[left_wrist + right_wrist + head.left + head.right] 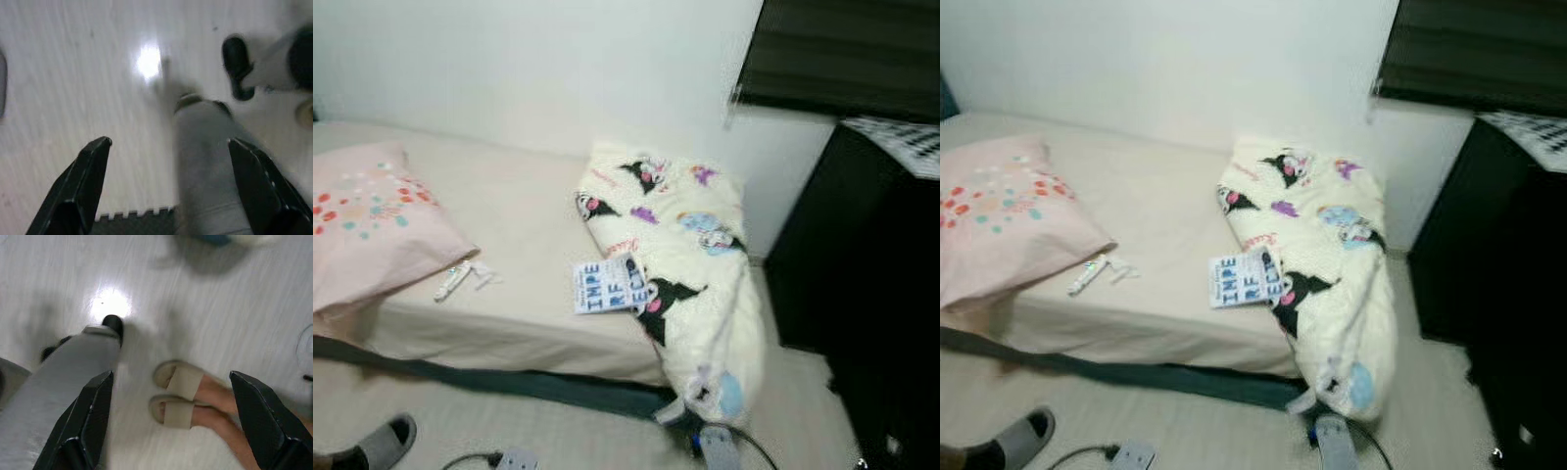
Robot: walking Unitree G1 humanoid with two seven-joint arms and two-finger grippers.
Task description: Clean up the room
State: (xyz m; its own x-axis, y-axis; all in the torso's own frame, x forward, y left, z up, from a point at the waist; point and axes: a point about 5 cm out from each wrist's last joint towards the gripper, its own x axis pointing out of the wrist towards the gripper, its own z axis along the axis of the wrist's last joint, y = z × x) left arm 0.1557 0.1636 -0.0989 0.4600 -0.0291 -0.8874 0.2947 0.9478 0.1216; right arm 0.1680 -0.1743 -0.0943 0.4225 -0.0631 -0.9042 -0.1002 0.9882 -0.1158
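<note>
Cartoon-print blanket (690, 264) slumps off the mattress (529, 225): approach step. Left gripper (168, 183) and right gripper (171, 418) hang spread wide, empty. Next: close in, reach.

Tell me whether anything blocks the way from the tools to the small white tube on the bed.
Nothing visible lies between. The tube sits near the mattress edge beside the pink pillow. Both the left tool and right tool hang open over the floor.

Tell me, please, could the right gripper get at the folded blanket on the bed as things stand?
Probably not yet: the right gripper hangs open over the floor, while the blanket lies across the bed's end, unobstructed.
</note>
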